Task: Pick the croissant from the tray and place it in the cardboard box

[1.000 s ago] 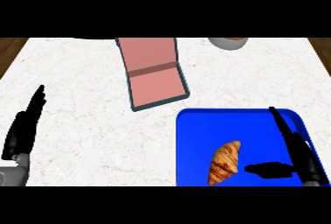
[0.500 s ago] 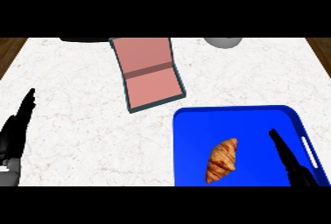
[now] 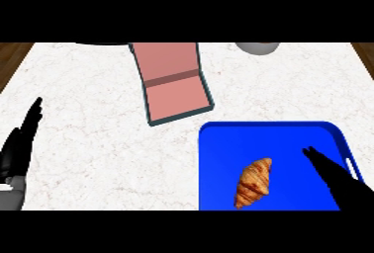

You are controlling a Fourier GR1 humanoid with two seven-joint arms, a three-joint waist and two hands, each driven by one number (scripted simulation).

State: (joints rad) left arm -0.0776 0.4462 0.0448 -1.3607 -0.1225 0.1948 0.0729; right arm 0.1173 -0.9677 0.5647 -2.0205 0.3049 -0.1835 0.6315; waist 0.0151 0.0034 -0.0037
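Croissant [image 3: 254, 182] lies untouched on the blue tray [image 3: 219, 148], near the tray's front edge, long axis roughly front-to-back. Tray sits at the bench's [image 3: 87, 99] front right corner. Cardboard box [image 3: 174, 83] lies open near the bench's back edge, left of the tray and well apart from the croissant, flap pointing back.

Right hand [image 3: 337, 177] is over the tray's right side, fingers straight and held together, pointing back, holding nothing. It is beside the croissant, not touching. Left hand [image 3: 21, 143] rests open at the bench's left edge, fingers straight.

Risks, my read:
- Hand is offset right of the croissant. Closing from there likely nudges it left across the tray instead of catching it.
- Croissant is tapered and curved; a pinch near a tip may let it pivot or slip on lift. Better to go for the fat middle.
- Tray rim stands between croissant and box; a low carry could clip it and shift the tray.
- Box is skewed to the bench edges and its opening is narrow; a release near a wall could leave the croissant on the rim or outside.
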